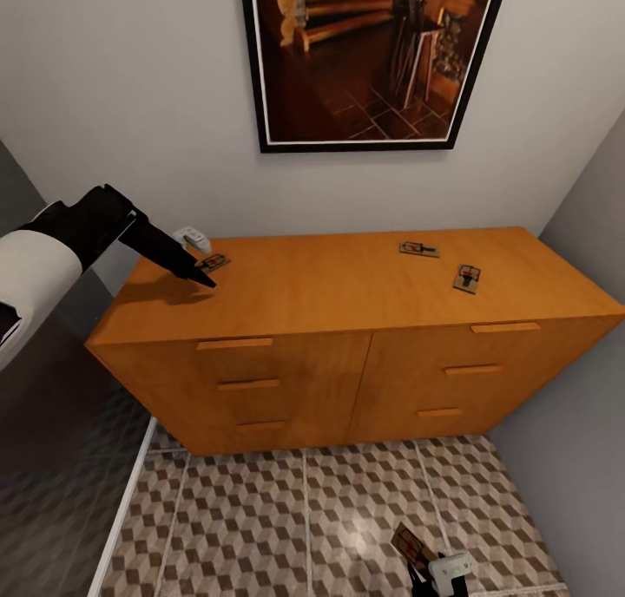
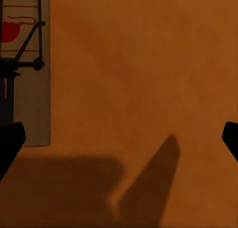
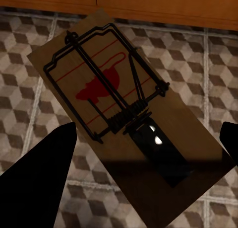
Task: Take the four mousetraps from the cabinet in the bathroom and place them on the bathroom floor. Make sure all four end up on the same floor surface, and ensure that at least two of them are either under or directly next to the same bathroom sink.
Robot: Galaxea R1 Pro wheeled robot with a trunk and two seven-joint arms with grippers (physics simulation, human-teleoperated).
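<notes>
We see the left gripper [image 1: 198,273] at the left of the head view, reaching down onto the top of the cabinet [image 1: 347,319] near its left rear corner. In the left wrist view its two dark fingertips [image 2: 10,141] sit at opposite edges of the frame, so the jaws stand wide apart with nothing between them but bare orange-brown wood. A mousetrap [image 1: 213,262] lies just beside the fingertips in the head view; we cannot tell whether they touch it. In the left wrist view that same trap [image 2: 27,69] lies off to one side, outside the gap. The small white piece just behind it is part of the left gripper.

The right gripper [image 1: 431,580] shows at the lower edge of the head view, low over the bathroom floor [image 1: 286,528]. It carries another mousetrap [image 1: 411,545], tilted. In the right wrist view this trap [image 3: 119,109] lies between the dark fingers [image 3: 42,173], red spot and black wire facing the camera, with the cube-pattern tiles behind it; the fingers stand at its two sides, and we cannot see the contact itself.

Two more mousetraps lie flat on the right half of the cabinet top: one [image 1: 418,249] nearer the wall, one [image 1: 468,278] nearer the front edge, near each other but apart. A framed picture [image 1: 373,59] hangs on the wall above the cabinet.
</notes>
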